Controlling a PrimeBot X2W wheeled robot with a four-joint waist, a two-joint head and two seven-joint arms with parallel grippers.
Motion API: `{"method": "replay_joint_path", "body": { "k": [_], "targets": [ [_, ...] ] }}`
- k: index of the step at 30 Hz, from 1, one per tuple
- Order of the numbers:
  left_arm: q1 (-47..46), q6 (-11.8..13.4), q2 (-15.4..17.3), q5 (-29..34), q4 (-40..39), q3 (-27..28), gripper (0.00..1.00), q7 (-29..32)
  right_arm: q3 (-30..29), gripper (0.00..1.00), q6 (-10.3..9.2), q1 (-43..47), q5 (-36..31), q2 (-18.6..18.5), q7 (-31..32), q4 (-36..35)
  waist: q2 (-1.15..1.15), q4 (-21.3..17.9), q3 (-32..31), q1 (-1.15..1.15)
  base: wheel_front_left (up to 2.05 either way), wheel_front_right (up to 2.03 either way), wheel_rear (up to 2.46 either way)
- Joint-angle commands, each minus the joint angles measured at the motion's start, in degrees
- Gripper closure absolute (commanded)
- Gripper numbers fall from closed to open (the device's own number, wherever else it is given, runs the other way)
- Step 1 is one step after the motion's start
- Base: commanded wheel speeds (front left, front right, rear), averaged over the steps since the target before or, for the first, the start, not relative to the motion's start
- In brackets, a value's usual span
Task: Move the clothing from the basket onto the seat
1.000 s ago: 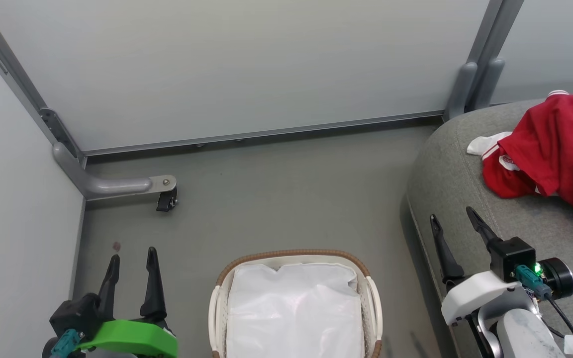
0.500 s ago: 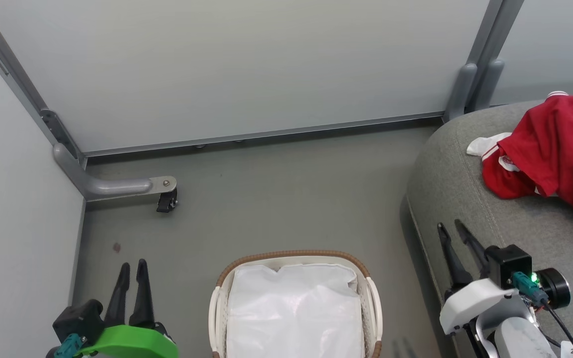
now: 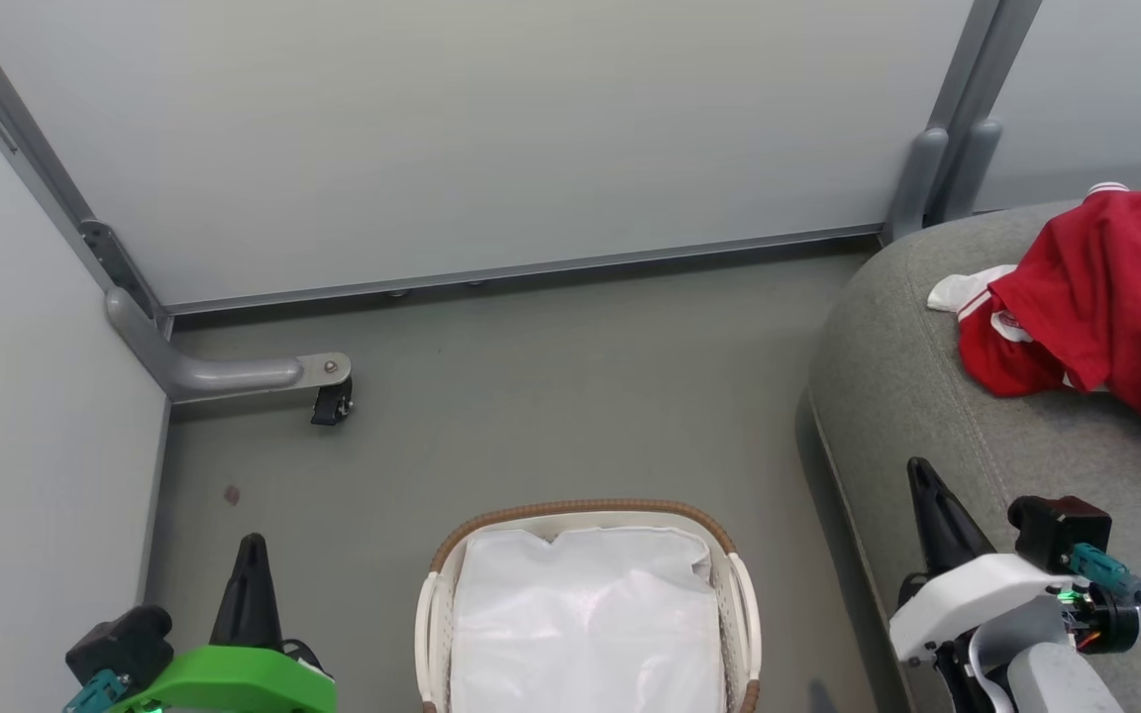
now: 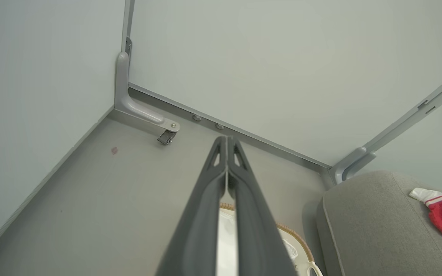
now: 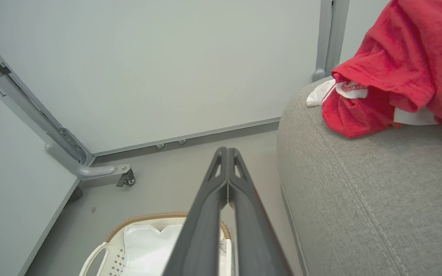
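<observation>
The red clothing point(image 3: 1110, 297) with white sleeve and trim lies bunched on the grey seat point(image 3: 907, 347) at the right, also in the right wrist view as clothing point(image 5: 393, 69) on the seat point(image 5: 359, 184). The white basket point(image 3: 739, 594) with its brown rim stands on the floor at bottom centre, holding just its white liner point(image 3: 585, 619). My left gripper point(image 3: 254, 548) is shut and empty, left of the basket. My right gripper point(image 3: 919, 470) is shut and empty, over the seat's front edge, short of the clothing. Both wrist views show fingers point(image 4: 226, 140) pressed together, fingers point(image 5: 226, 151) likewise.
Pale partition walls close off the far side and left. A grey bracket foot with a small caster point(image 3: 331, 401) sticks out onto the grey floor at the left. Another grey post point(image 3: 937, 168) stands at the seat's far corner.
Both grippers have gone from open to shut over the last second. Both have also drawn back toward the bottom of the head view. Clothing and basket have not moved.
</observation>
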Motion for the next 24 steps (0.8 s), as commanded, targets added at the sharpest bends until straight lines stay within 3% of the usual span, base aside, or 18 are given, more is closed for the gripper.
{"method": "replay_joint_path", "body": {
  "k": [1,24],
  "targets": [
    [-1.1,-0.3,0.2,-2.1,-1.2,0.6,1.00,0.5,-0.3,1.00,-0.01,-0.5,2.7,-0.3,0.5,-1.3,0.00,0.0,0.0,0.00,0.00,0.00,0.00],
    [-2.6,-0.6,0.2,-19.7,-2.7,2.8,1.00,5.8,-2.0,1.00,-0.02,0.4,25.1,-0.5,5.6,-3.6,0.00,-0.3,-0.3,0.00,0.00,0.00,0.00]
  ]
}}
